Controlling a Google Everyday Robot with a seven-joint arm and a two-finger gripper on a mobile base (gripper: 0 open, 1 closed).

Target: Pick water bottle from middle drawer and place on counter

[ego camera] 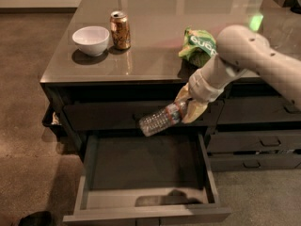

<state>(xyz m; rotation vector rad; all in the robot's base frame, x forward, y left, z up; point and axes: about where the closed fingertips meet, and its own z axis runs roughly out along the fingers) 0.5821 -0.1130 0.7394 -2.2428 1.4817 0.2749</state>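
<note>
Clamping the tilted water bottle (159, 120), tool (186, 108) in the air above the open middle drawer (141, 168).

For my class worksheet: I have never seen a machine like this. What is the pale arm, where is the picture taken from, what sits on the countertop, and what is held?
The pale tube is a robot arm; it ends in a two-finger gripper, a simple clamp. There is one camera view, looking down at the front of the cabinet; its mounting does not show. The gripper is shut on a clear water bottle, holding it tilted in the air above the open middle drawer. On the counter stand a white bowl and a gold soda can, with a green snack bag nearer the arm.
</note>
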